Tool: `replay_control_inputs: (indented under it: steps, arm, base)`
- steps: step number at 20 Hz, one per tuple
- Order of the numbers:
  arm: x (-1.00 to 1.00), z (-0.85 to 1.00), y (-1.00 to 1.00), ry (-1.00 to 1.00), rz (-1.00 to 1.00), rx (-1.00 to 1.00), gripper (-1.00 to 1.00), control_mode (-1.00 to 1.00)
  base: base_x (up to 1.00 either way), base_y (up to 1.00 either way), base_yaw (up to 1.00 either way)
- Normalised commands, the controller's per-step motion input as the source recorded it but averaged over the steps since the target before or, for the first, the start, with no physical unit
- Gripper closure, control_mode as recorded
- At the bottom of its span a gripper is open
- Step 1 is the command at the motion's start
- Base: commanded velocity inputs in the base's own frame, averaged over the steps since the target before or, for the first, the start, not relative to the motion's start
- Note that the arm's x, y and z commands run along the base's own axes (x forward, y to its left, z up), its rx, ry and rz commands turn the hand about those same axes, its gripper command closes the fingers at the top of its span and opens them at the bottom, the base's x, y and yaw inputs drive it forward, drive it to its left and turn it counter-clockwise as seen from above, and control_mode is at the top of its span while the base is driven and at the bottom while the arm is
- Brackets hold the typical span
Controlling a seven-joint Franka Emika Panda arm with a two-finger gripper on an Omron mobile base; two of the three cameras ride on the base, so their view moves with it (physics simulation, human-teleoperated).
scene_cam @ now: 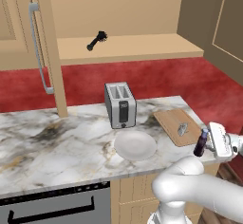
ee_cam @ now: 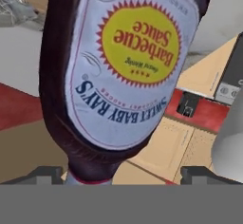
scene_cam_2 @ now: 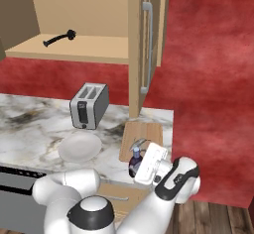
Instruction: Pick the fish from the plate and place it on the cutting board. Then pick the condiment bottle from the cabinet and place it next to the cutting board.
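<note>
Standing upright on the marble counter (scene_cam: 57,142), condiment bottle (scene_cam: 200,143) just off the cutting board's (scene_cam: 172,122) near corner, gripper (scene_cam: 209,144) right beside it with jaws spread wide, gripping nothing. Fish (scene_cam: 182,129) lying on the board; plate (scene_cam: 135,145) bare by the toaster (scene_cam: 120,105).

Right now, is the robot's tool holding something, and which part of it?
Nothing is held. The tool is open, its fingers apart from both sides of the condiment bottle neck.

Condiment bottle (ee_cam: 128,66) label — "Sweet Baby Ray's", "Barbecue Sauce".
</note>
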Motion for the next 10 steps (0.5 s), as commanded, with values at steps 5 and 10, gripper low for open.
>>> replay_control_inputs:
  steps: [5,10]
  arm:
    - [-0.13,0.04,-0.02,0.00,0.00,0.00,-1.00,-1.00]
    - [-0.02,0.22,-0.04,0.00,0.00,0.00,-1.00,-1.00]
  base:
    - [0.00,0.00,0.00]
    - [0.00,0.00,0.00]
